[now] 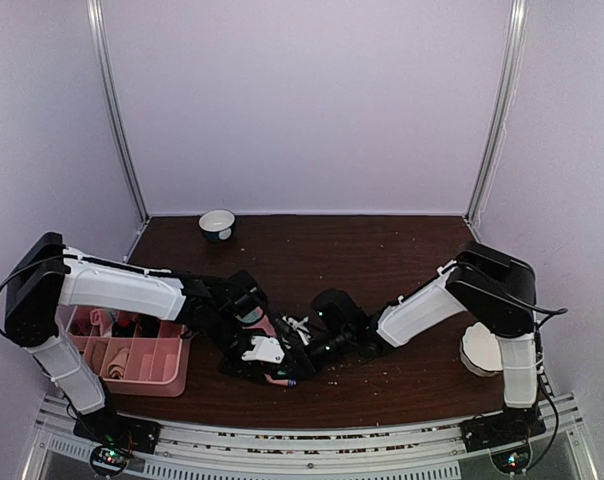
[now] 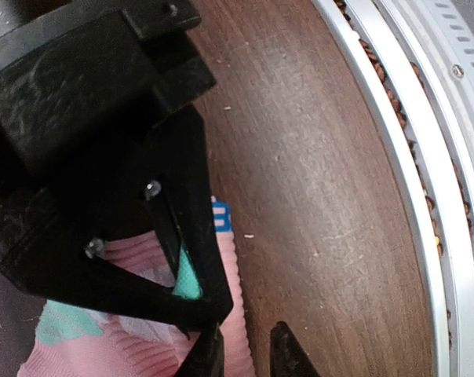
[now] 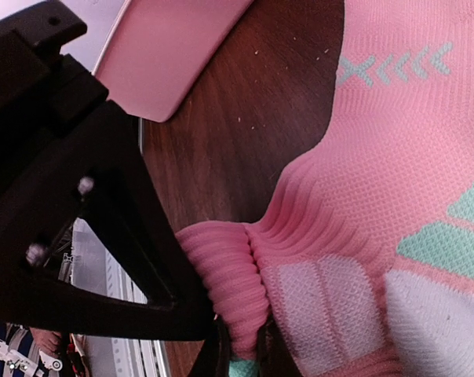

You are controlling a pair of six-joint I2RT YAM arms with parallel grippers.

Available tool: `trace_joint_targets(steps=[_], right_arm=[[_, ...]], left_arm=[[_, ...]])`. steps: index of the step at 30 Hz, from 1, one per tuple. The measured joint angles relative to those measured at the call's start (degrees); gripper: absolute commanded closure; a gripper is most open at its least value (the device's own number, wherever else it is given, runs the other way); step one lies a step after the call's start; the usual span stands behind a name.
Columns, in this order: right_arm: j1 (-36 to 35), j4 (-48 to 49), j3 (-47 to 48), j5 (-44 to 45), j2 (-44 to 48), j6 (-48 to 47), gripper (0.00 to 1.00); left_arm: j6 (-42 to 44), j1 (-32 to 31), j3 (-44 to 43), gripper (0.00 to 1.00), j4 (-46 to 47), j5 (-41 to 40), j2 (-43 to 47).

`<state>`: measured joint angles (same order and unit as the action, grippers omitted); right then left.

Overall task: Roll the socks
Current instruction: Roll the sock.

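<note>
**A:** Where is the pair?

**B:** The long pink knitted socks with mint-green patches (image 3: 394, 157) lie on the dark wooden bench (image 1: 382, 260), toward its near edge. They sit between the 2 arms and near the pink divided plastic tray (image 1: 182, 365), with bare wood showing between tray and fabric.

**A:** What is the right claw doing?

**B:** The right claw (image 3: 241, 353) is clamped on the ribbed cuff (image 3: 221, 267). The ribs bunch into tight folds right at its tips. I read that as an anchor: 1 end is pinned so the rest can be turned over on itself.

**A:** And the left?

**B:** The left claw (image 2: 249, 353) hangs low over another stretch of the same fabric, its jaws narrowly apart. The sock's edge lies in the gap, and wood shows beside 1 finger, so I judge it is not gripping yet.

**A:** Why are the 2 claws so close together?

**B:** From above they nearly meet over the bundle. A roll probably needs 1 claw to hold while the other folds.

**A:** How far along is the job?

**B:** Early, I think. The fabric looks flat or merely gathered, with no tight roll anywhere.

**A:** What could go wrong?

**B:** The stretchy cuff could slip out of the right claw if the left pulls hard.
</note>
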<state>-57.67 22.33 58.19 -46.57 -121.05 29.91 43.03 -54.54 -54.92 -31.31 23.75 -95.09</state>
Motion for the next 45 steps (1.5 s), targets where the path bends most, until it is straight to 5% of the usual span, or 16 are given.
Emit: trace_joint_targets(steps=[9,19,30,37,45], right_arm=[[0.3,2.5,-0.9,-0.1,-0.3,3.6,1.00],[0.7,12.7,-6.8,1.7,0.2,6.8,1.00],[0.7,16.7,-8.6,1.8,0.1,8.9,1.00],[0.7,17.1,-8.7,1.9,0.0,10.4,1.00],[0.4,20.1,-10.6,2.4,0.3,12.2,1.00]], left_arm=[[-2.1,-1.8,0.5,0.77,2.0,-3.7,-1.3],[-4.0,-2.9,0.6,0.64,2.4,-6.4,-2.3],[-4.9,3.7,0.9,0.64,2.2,-2.5,7.0],[-5.5,3.7,-2.1,0.71,3.0,-0.2,-2.2],[-6.0,3.7,-2.6,0.99,2.6,1.6,-5.0]])
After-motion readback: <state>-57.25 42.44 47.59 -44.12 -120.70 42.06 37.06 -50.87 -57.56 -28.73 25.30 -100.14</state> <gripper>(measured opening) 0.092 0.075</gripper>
